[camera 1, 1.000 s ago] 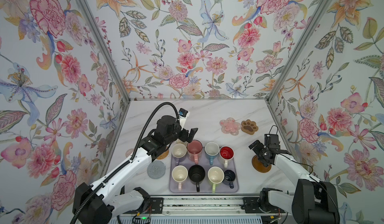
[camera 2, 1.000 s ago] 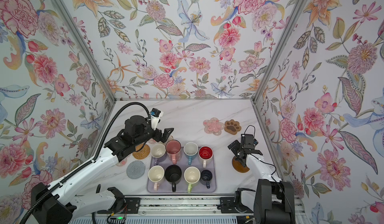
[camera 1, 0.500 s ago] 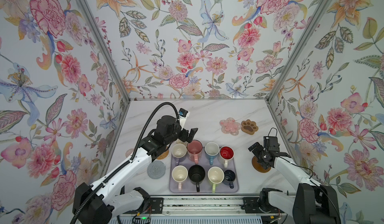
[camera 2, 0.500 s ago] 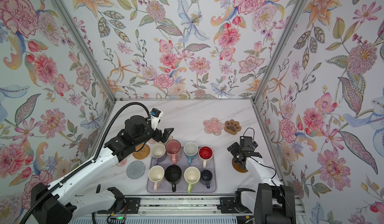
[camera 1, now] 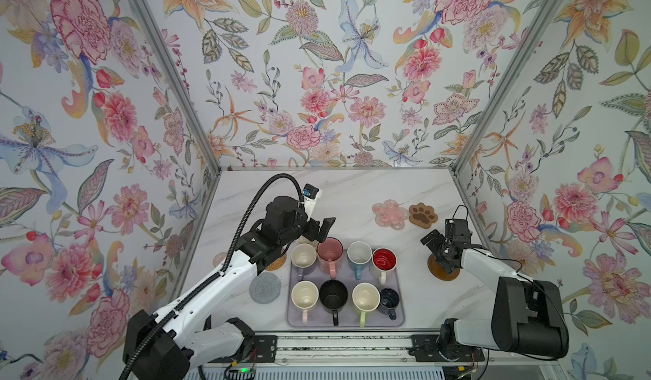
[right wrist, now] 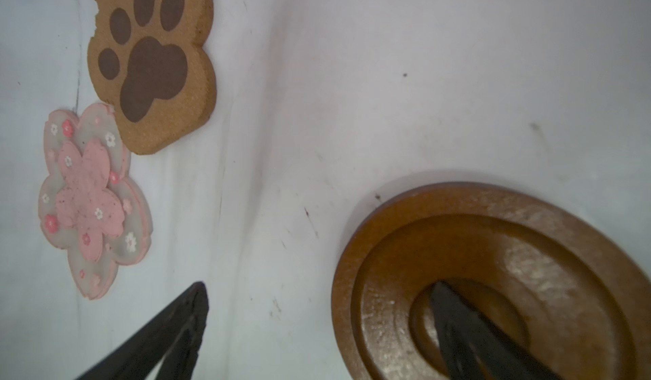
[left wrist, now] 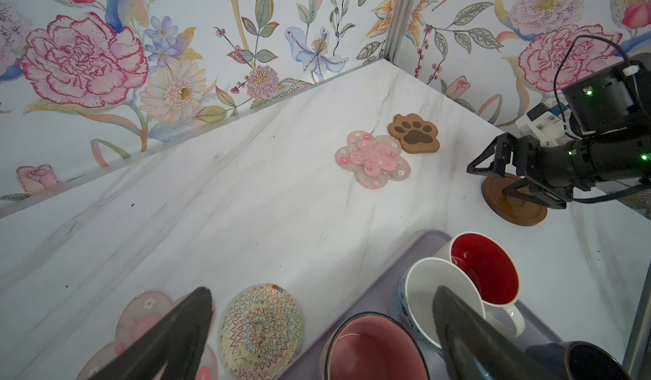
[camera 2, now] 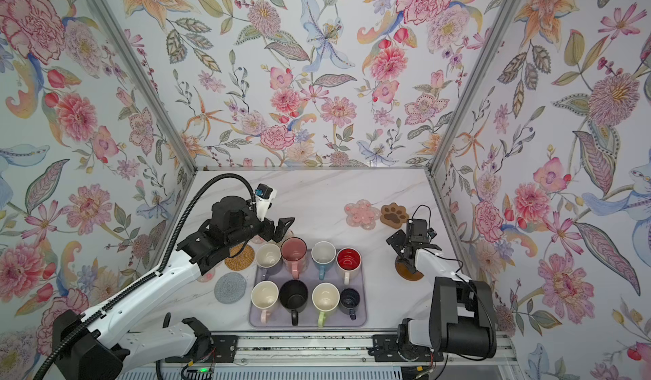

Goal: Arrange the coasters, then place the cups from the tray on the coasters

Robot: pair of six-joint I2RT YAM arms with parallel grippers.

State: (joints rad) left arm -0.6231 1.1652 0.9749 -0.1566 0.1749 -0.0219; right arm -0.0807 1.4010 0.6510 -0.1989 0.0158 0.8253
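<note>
Status: left end effector (camera 1: 320, 229) is wide open and empty, hanging over the far left corner of the tray (camera 1: 347, 323), just above the pink cup (camera 1: 329, 251). Same for right end effector (camera 1: 436, 249): spread and empty, straddling the brown disc coaster (right wrist: 528, 248) to the right of the tray. One finger (right wrist: 468, 325) is over its centre recess, the other over bare surface (camera 1: 352, 191). I can't confirm contact.

Risks as I see them:
- The disc is thin and flat, so closing may skid it away rather than lift it.
- The cups sit packed. A left descent could clip the pink or lavender cup (camera 1: 303, 256) and tip its neighbours.
- The flower coaster (camera 1: 391, 213) and paw coaster (camera 1: 422, 214) touch, so a cup there could straddle both.

The tray holds all eight cups, upright, and each looks empty. No coaster carries a cup.
</note>
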